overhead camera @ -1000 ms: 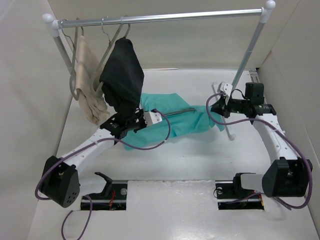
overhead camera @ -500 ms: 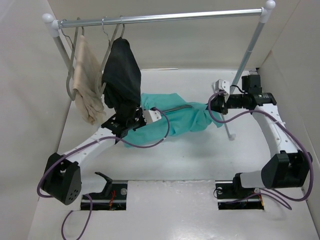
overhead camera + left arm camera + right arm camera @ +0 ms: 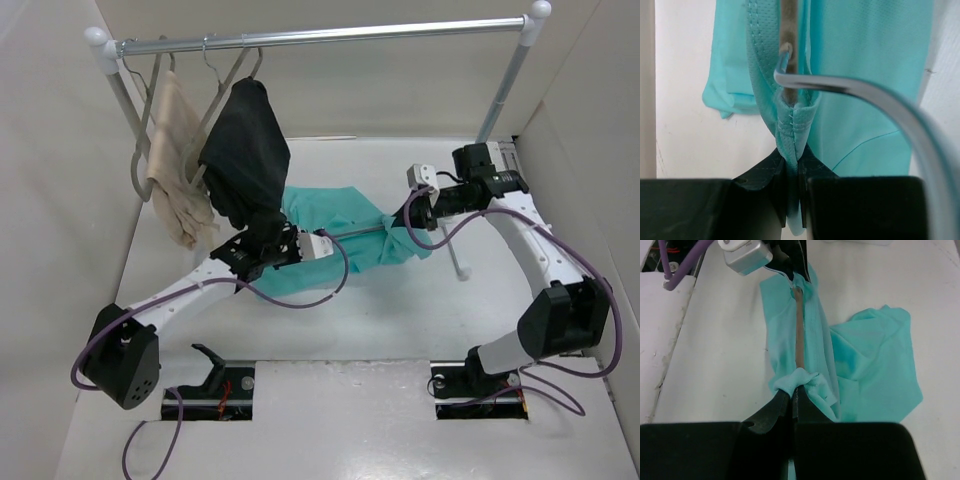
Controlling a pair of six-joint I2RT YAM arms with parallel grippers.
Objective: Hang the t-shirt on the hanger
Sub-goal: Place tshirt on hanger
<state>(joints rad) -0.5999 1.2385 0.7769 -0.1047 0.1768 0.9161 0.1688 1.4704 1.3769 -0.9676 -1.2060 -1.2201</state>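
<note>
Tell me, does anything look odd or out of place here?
The t-shirt is bunched and stretched between the left gripper and the right gripper, with the hanger lying inside it, one bare arm showing. Nothing looks torn.

Left gripper (image 3: 792, 200) pinching the t-shirt (image 3: 865, 75) collar

The dark jaws are closed on the stitched teal hem, which rises between them in a narrow fold. The hanger (image 3: 788, 25) runs up inside the cloth, and its silver hook (image 3: 880, 96) curves out of the collar towards the lower right. White bench (image 3: 690, 140) shows on the left.
</note>
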